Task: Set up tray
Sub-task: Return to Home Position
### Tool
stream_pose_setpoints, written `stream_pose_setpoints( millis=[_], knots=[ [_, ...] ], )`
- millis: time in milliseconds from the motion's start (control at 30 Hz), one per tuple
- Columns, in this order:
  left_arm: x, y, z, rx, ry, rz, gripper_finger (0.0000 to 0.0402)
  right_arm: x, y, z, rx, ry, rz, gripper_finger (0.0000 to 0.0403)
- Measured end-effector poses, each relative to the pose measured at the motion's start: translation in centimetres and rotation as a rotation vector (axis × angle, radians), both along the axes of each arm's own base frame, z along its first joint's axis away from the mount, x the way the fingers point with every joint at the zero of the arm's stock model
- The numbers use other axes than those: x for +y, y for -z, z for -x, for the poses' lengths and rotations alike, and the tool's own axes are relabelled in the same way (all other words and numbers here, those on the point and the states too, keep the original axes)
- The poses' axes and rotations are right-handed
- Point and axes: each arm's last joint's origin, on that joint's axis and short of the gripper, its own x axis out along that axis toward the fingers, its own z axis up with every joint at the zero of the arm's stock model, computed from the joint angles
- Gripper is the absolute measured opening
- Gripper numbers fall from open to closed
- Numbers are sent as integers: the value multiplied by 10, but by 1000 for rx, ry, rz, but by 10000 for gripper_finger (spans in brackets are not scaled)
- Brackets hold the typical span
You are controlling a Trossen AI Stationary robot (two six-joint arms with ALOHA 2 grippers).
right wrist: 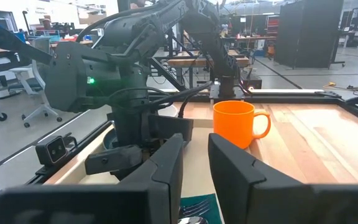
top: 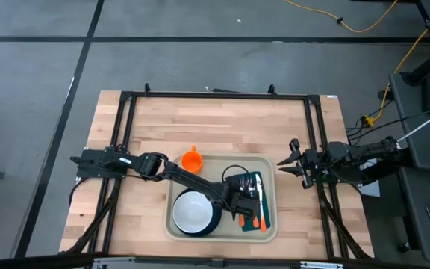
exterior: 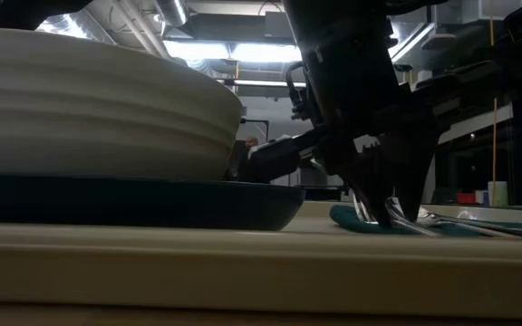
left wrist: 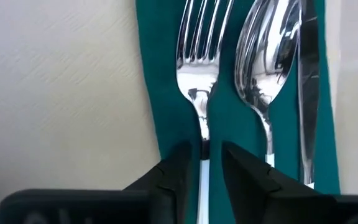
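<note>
The beige tray [top: 222, 236] lies at the table's near middle. On it a white bowl [top: 192, 211] sits on a dark blue plate [top: 213, 222]. To their right lies a green cloth [left wrist: 163, 74]. A fork [left wrist: 197, 74], a spoon [left wrist: 266, 56] and a knife [left wrist: 308, 81] lie side by side along the cloth. My left gripper [left wrist: 205, 152] slants down over the cloth and is open. Its fingers stand on either side of the fork's handle, with a gap on each side. My right gripper [top: 290, 163] waits open at the table's right edge.
An orange cup [top: 191, 160] stands in the tray's far left corner. A black frame [top: 215, 96] runs round the table's edges. Bare wood lies between the tray and the far edge.
</note>
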Motion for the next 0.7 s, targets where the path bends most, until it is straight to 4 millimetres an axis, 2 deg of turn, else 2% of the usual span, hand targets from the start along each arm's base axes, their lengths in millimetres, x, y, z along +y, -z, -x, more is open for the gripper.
stream_pose_setpoints(
  millis=[267,467,567,700],
  knots=[
    [0,-3,0,-9,4,16,118,0,0,0,0,0,-1,83],
    [1,-19,3,-11,33,27,129,0,0,0,0,0,-1,83],
    [8,-40,4,-39,64,28,129,0,0,0,0,0,0,83],
    [17,-89,13,-113,152,-9,130,0,0,0,0,0,0,83]
  ],
)
